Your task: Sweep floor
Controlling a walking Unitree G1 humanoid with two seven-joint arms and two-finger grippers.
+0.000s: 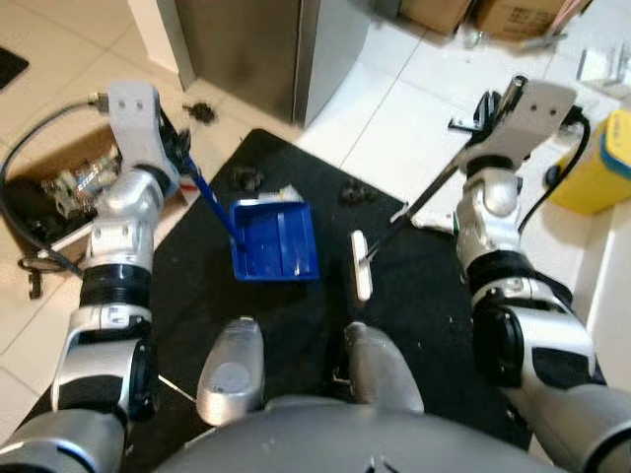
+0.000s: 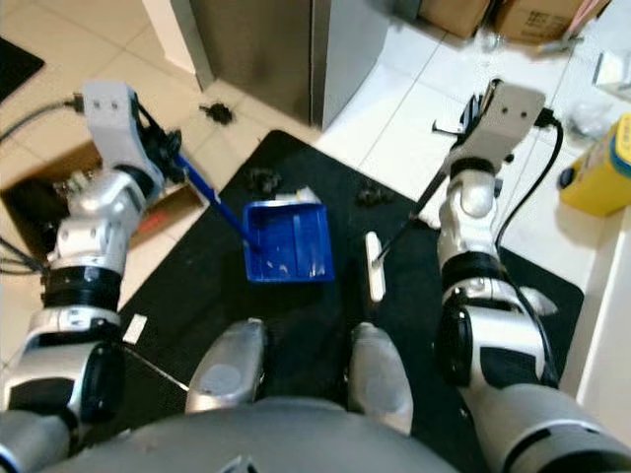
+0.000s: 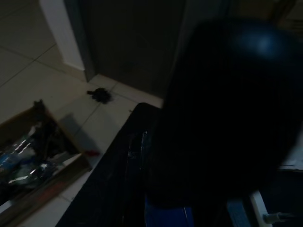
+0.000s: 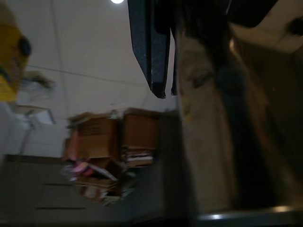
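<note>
The blue plastic dustpan (image 1: 273,240) lies flat on the black floor mat (image 1: 414,296) just ahead of the robot's feet, its open mouth toward the brush, and its long blue handle (image 1: 209,205) slopes up to the left claw (image 1: 177,148), which grasps the handle's upper end. Just beside the pan, on the robot's right, the narrow white brush head (image 1: 361,264) rests on the mat at the foot of a thin dark pole (image 1: 424,202) that rises to the right claw (image 1: 488,113); the pole leads straight into that claw, so it is probably clenched on it, though the fingers themselves are too blurred to be sure. Small dark clumps of debris (image 1: 351,193) sit on the mat beyond the pan and brush, and another dark clump (image 1: 200,111) lies on the pale floor tiles (image 1: 394,128) near the cabinet. An open cardboard box of clutter (image 1: 69,182) stands beside the left arm and a yellow container (image 1: 601,163) beside the right. Both tools look light and rigid; the pan should slide easily on the mat, so it wants steady downward pressure on the handle to keep its lip flat. The long pole will swing the brush head widely for a small wrist turn, so short strokes toward the pan seem wise.
</note>
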